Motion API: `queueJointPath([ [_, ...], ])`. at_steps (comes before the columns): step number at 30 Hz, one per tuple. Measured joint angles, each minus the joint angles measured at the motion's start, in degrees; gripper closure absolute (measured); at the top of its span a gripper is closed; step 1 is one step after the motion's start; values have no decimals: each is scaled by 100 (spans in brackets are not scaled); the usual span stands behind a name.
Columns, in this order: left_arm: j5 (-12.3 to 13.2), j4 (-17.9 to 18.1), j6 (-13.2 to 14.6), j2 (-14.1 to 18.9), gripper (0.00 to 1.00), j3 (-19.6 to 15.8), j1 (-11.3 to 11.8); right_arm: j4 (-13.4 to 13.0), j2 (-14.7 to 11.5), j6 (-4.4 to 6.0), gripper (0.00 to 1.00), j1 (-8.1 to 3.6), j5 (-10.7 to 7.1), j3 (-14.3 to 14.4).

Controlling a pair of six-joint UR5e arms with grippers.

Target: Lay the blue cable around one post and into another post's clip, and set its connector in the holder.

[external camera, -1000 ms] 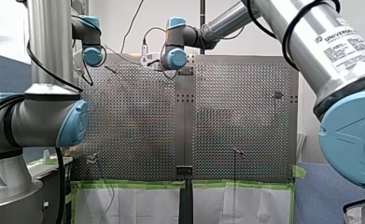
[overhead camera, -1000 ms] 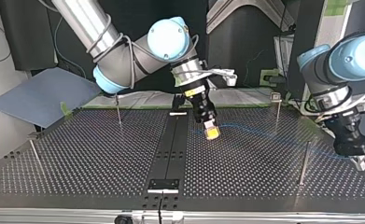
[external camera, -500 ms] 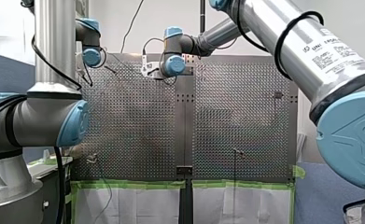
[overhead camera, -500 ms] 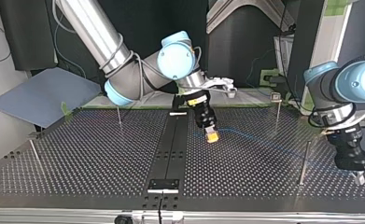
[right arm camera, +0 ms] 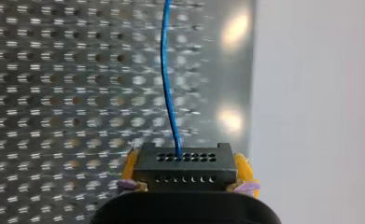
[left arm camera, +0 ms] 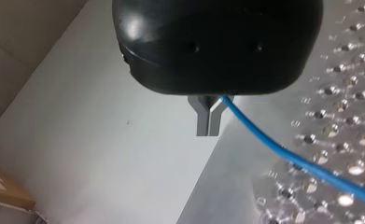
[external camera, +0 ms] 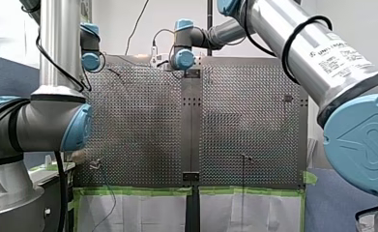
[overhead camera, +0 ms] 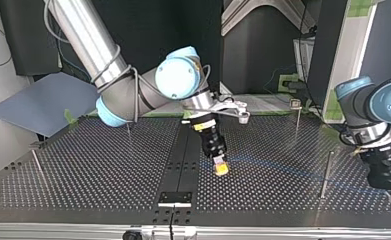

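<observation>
Our right gripper clamps the black rectangular connector between yellow pads, the thin blue cable leaving it at twelve o'clock. Our left gripper pinches that cable.

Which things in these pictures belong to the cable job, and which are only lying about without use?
For the job: thin blue cable; black multi-hole connector, held by my right gripper; my left gripper, shut on the cable; plain metal post; metal post with clip; black bracket, perhaps the holder.

Lying about: grey-blue flat sheet beside the perforated table; green tape strips.
</observation>
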Motion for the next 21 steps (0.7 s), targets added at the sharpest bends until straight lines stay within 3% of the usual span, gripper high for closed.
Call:
queueJointPath([
  [5,183,-10,3,-126,99,7,19,-22,31,-66,100,-8,-37,-282],
  [13,470,-38,98,-482,99,9,-62,-5,98,-82,100,-48,-39,-679],
  [21,415,-23,56,-619,99,-40,-72,113,152,-104,100,-77,-15,-1063],
])
